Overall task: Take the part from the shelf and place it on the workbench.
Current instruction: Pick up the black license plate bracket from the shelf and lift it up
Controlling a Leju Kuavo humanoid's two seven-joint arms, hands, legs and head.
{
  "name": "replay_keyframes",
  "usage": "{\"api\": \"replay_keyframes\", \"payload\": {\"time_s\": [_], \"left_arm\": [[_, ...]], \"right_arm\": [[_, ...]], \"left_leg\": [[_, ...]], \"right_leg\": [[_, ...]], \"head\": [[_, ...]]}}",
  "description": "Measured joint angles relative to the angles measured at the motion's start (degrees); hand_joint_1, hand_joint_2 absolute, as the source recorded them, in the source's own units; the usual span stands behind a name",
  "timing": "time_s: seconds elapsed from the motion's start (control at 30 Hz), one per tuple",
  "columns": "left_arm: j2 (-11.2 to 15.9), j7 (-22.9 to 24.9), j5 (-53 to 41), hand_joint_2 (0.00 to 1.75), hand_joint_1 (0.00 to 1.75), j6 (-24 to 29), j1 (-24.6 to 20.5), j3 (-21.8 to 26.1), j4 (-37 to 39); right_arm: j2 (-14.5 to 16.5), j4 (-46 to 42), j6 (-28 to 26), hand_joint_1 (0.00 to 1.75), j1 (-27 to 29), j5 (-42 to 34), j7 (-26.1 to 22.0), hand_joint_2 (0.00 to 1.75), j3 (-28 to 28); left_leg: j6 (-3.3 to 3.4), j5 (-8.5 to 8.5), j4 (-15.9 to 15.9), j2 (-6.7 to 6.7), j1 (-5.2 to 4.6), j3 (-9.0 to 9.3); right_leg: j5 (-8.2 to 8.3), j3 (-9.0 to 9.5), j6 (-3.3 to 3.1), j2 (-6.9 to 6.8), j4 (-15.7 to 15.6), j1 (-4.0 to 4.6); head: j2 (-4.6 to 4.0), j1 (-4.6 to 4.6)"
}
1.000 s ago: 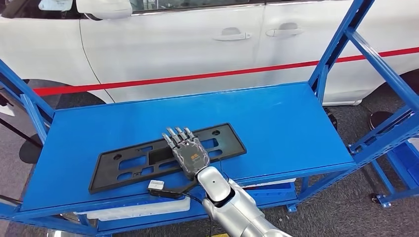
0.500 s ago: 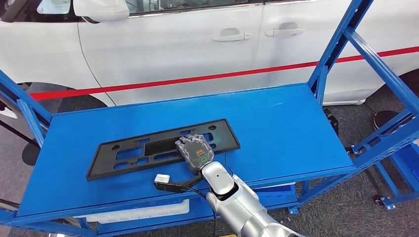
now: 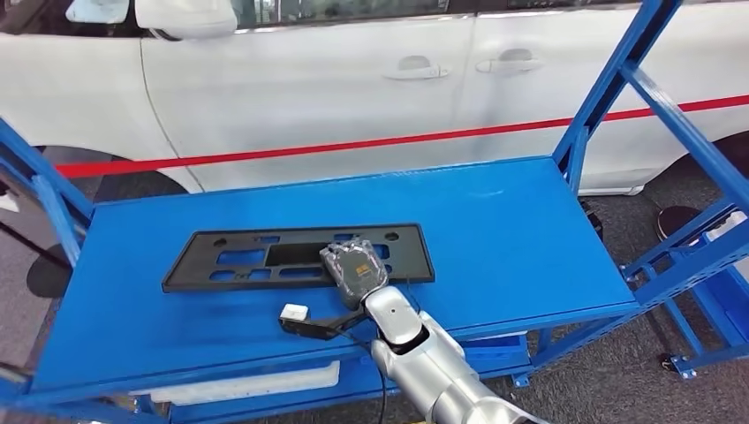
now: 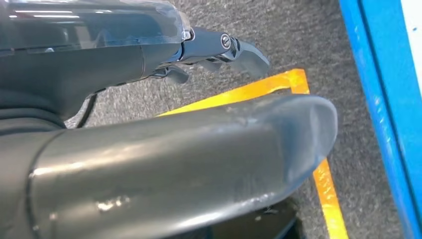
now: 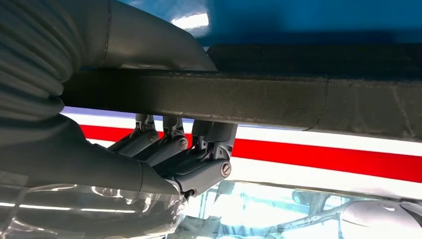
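Your right robot hand (image 3: pixel 353 269) grips the black part (image 3: pixel 265 258) at its near long edge, fingers over the top and thumb beneath, as the right wrist view shows. The part lies on the blue shelf (image 3: pixel 512 221), about midway between the front and back edges, left of centre. The grip sits towards the part's right end, so expect the long left end to droop: lift slowly, keep it level, and clear the shelf's front edge before turning away. Your left robot hand (image 4: pixel 219 50) hangs open above the floor, holding nothing.
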Motion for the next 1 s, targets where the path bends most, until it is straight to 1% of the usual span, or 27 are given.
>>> {"api": "replay_keyframes", "payload": {"time_s": [0.03, 0.07, 0.1, 0.13, 0.17, 0.2, 0.23, 0.27, 0.3, 0.37, 0.4, 0.43, 0.47, 0.5, 0.57, 0.6, 0.63, 0.67, 0.7, 0.73, 0.77, 0.8, 0.83, 0.87, 0.93, 0.97, 1.0], "left_arm": [[0.0, 0.0, 0.0, 0.0, 0.0, 0.0, 0.0, 0.0, 0.0], [0.0, -0.1, 0.0, 0.0, 0.0, -0.1, 0.0, 0.1, 0.0], [0.0, -0.1, 0.0, 0.0, 0.0, -0.1, 0.0, 0.1, 0.0], [0.0, -0.1, 0.0, 0.0, 0.0, -0.1, 0.0, 0.2, 0.0], [0.0, -0.1, 0.0, 0.0, 0.0, -0.1, 0.1, 0.3, 0.0], [0.0, -0.1, 0.0, 0.0, 0.0, -0.2, 0.1, 0.4, 0.0], [0.0, -0.1, 0.0, 0.0, 0.0, -0.2, 0.1, 0.5, 0.0], [-0.1, -0.1, 0.0, 0.0, 0.0, -0.2, 0.1, 0.5, 0.0], [-0.1, -0.2, 0.0, 0.0, 0.0, -0.2, 0.1, 0.6, 0.0], [-0.1, -0.2, 0.2, 0.0, 0.0, -0.1, 0.1, 0.7, 0.0], [-0.1, -0.2, 0.4, 0.0, 0.0, 0.0, 0.2, 0.9, 0.0], [-0.1, -0.3, 0.6, 0.0, 0.0, 0.2, 0.3, 1.1, 0.0], [-0.1, -0.3, 0.7, 0.0, 0.0, 0.3, 0.4, 1.4, 0.0], [-0.1, -0.3, 0.8, 0.0, 0.0, 0.4, 0.5, 1.6, 0.0], [-0.2, -0.3, 1.0, 0.0, 0.0, 0.5, 0.5, 2.1, 0.0], [-0.2, -0.2, 1.2, 0.0, 0.0, 0.6, 0.6, 2.3, 0.0], [-0.3, -0.1, 1.3, 0.0, 0.0, 0.8, 0.7, 2.6, 0.0], [-0.3, 0.0, 1.4, 0.0, 0.0, 1.0, 0.8, 2.9, 0.0], [-0.3, 0.2, 1.5, 0.0, 0.0, 1.3, 0.9, 3.2, 0.0], [-0.3, 0.3, 1.6, 0.0, 0.0, 1.5, 0.9, 3.5, 0.0], [-0.3, 0.3, 1.7, 0.0, 0.0, 1.6, 0.9, 3.8, 0.0], [-0.4, 0.4, 1.7, 0.0, 0.0, 1.7, 0.9, 4.1, 0.0], [-0.4, 0.5, 1.7, 0.0, 0.0, 1.8, 0.9, 4.5, 0.0], [-0.4, 0.6, 1.7, 0.0, 0.0, 1.9, 1.0, 4.8, 0.0], [-0.6, 0.7, 1.9, 0.0, 0.0, 2.2, 1.1, 5.3, 0.0], [-0.7, 0.6, 2.0, 0.0, 0.0, 2.3, 1.1, 5.5, 0.0], [-0.8, 0.4, 2.1, 0.0, 0.0, 2.3, 1.2, 5.7, 0.0]], "right_arm": [[0.0, 0.1, 0.0, 1.71, 0.0, -0.1, -0.2, 1.75, -0.2], [0.0, 0.2, -0.1, 1.72, 0.1, -0.2, -0.4, 1.75, -0.3], [-0.1, 0.3, -0.3, 1.73, 0.2, -0.3, -0.7, 1.75, -0.5], [-0.1, 0.3, -0.5, 1.73, 0.3, -0.5, -1.0, 1.75, -0.6], [-0.1, 0.4, -0.8, 1.73, 0.4, -0.8, -1.4, 1.75, -0.7], [0.0, 0.3, -1.0, 1.73, 0.5, -1.1, -1.8, 1.75, -0.8], [0.0, 0.3, -1.2, 1.74, 0.5, -1.3, -2.1, 1.75, -0.9], [0.1, 0.2, -1.2, 1.74, 0.6, -1.4, -2.4, 1.75, -1.0], [0.2, 0.1, -1.3, 1.75, 0.6, -1.8, -2.9, 1.75, -1.0], [0.4, -1.1, -1.5, 1.75, 1.4, -5.2, -6.0, 1.75, -1.3], [0.5, -3.0, -1.3, 1.75, 2.2, -9.2, -8.6, 1.75, -1.6], [0.7, -5.5, -0.7, 1.75, 3.1, -13.7, -11.0, 1.75, -1.9], [0.9, -8.0, 0.1, 1.75, 3.9, -18.0, -12.7, 1.75, -2.1], [1.3, -10.5, 0.7, 1.75, 4.6, -21.8, -13.7, 1.75, -2.2], [1.6, -14.2, 1.3, 1.75, 6.1, -27.9, -15.2, 1.75, -2.4], [1.6, -16.5, 1.5, 1.75, 7.1, -32.3, -16.8, 1.75, -2.5], [1.3, -19.2, 1.7, 1.75, 8.2, -37.2, -18.4, 1.75, -2.6], [1.0, -22.2, 1.9, 1.75, 9.1, -42.4, -19.8, 1.75, -2.7], [0.7, -25.7, 2.2, 1.75, 9.9, -47.4, -21.0, 1.75, -2.9], [0.4, -29.3, 2.6, 1.75, 10.7, -51.9, -21.7, 1.75, -3.1], [0.1, -32.9, 2.9, 1.75, 11.5, -55.7, -22.3, 1.75, -3.3], [-0.3, -36.6, 3.2, 1.75, 12.4, -58.9, -22.8, 1.75, -3.6], [-0.6, -40.1, 3.5, 1.75, 13.5, -61.2, -23.1, 1.75, -3.9], [-1.0, -43.6, 3.6, 1.75, 14.9, -62.9, -23.4, 1.75, -4.3], [-1.7, -50.6, 3.8, 1.75, 17.7, -65.2, -24.1, 1.75, -5.1], [-2.1, -53.7, 3.8, 1.75, 18.9, -66.3, -24.7, 1.75, -5.6], [-2.4, -56.4, 3.9, 1.75, 20.1, -67.5, -25.4, 1.75, -6.0]], "left_leg": [[0.12, 0.03, 0.0, 0.02, -0.01, -0.07], [0.14, 0.05, 0.0, 0.04, -0.02, -0.15], [0.14, 0.03, 0.0, 0.05, -0.03, -0.18], [0.11, 0.01, 0.0, 0.03, -0.02, -0.16], [0.05, -0.05, 0.1, -0.02, -0.01, -0.06], [-0.08, -0.14, 0.1, -0.09, 0.01, 0.08], [-0.26, -0.27, 0.2, -0.17, -0.02, 0.18], [-0.53, -0.4, 0.3, -0.24, -0.1, 0.21], [-0.86, -0.5, 0.4, -0.28, -0.19, 0.17], [-1.62, -0.57, 0.3, -0.3, -0.19, 0.15], [-2.01, -0.71, 0.3, -0.27, -0.03, 0.16], [-2.35, -1.15, 0.7, -0.24, 0.12, 0.09], [-2.62, -2.1, 2.0, -0.22, 0.21, -0.39], [-2.83, -3.67, 4.6, -0.2, 0.27, -1.48], [-3.09, -7.45, 12.2, -0.19, 0.26, -4.98], [-3.16, -8.6, 15.5, -0.18, 0.26, -6.58], [-3.16, -8.67, 17.0, -0.17, 0.26, -7.33], [-3.05, -7.6, 16.2, -0.17, 0.25, -7.01], [-2.84, -5.61, 13.1, -0.17, 0.22, -5.59], [-2.53, -3.59, 9.0, -0.18, 0.18, -3.66], [-2.25, -2.23, 5.4, -0.2, 0.04, -1.84], [-1.97, -1.47, 2.8, -0.21, -0.12, -0.53], [-1.75, -1.4, 1.6, -0.23, -0.31, 0.05], [-1.57, -1.55, 1.3, -0.26, -0.49, 0.17], [-0.96, -1.26, 0.7, -0.24, -0.34, 0.32], [-0.59, -1.11, 0.4, -0.18, -0.21, 0.45], [-0.23, -0.98, 0.1, -0.12, -0.06, 0.59]], "right_leg": [[-1.9, -1.83, 0.25, -0.03, 3.8, -0.14], [-3.47, -3.75, 0.44, -0.04, 7.6, -0.33], [-4.22, -5.16, 0.58, -0.05, 10.3, -0.51], [-3.82, -5.63, 0.68, -0.07, 11.1, -0.69], [-2.34, -4.87, 0.7, -0.1, 9.5, -0.85], [-0.15, -3.06, 0.65, -0.15, 5.8, -0.97], [1.62, -0.99, 0.52, -0.2, 1.6, -1.01], [2.83, 0.64, 0.34, -0.22, -1.8, -0.93], [3.37, 1.61, 0.14, -0.22, -4.0, -0.82], [3.26, 1.79, -0.38, -0.12, -4.7, -0.51], [3.34, 1.87, -0.78, -0.1, -4.8, -0.53], [3.42, 2.01, -1.2, -0.07, -5.0, -0.55], [3.51, 2.15, -1.63, -0.07, -5.3, -0.62], [3.58, 2.29, -1.99, -0.08, -5.5, -0.7], [3.46, 2.33, -2.36, -0.17, -5.5, -0.53], [3.41, 2.3, -2.43, -0.24, -5.4, -0.41], [3.36, 2.25, -2.46, -0.27, -5.3, -0.3], [3.29, 2.23, -2.45, -0.27, -5.2, -0.21], [3.19, 2.29, -2.38, -0.23, -5.1, -0.15], [3.03, 2.37, -2.26, -0.21, -5.0, -0.13], [2.87, 2.43, -2.09, -0.22, -4.8, -0.02], [2.75, 2.4, -1.86, -0.22, -4.7, 0.05], [2.7, 2.31, -1.6, -0.22, -4.6, 0.08], [2.72, 2.23, -1.32, -0.23, -4.6, 0.09], [2.48, 2.23, -0.61, -0.2, -4.5, 0.01], [1.84, 1.96, -0.24, -0.2, -3.7, -0.04], [0.63, 1.17, 0.11, -0.18, -1.9, -0.08]], "head": [[-0.01, 0.14], [-0.01, 0.18], [-0.01, 0.18], [-0.01, 0.19], [0.0, 0.19], [-0.01, 0.2], [-0.01, 0.19], [-0.01, 0.17], [-0.01, 0.14], [-0.01, 0.1], [-0.01, 0.1], [-0.01, 0.09], [0.0, -0.02], [0.0, -0.22], [0.0, -0.56], [-0.01, -0.62], [-0.01, -0.62], [-0.01, -0.63], [-0.01, -0.63], [-0.01, -0.63], [-0.01, -0.61], [-0.01, -0.6], [-0.01, -0.59], [-0.01, -0.58], [-0.01, -0.56], [-0.01, -0.5], [-0.01, -0.45]]}}
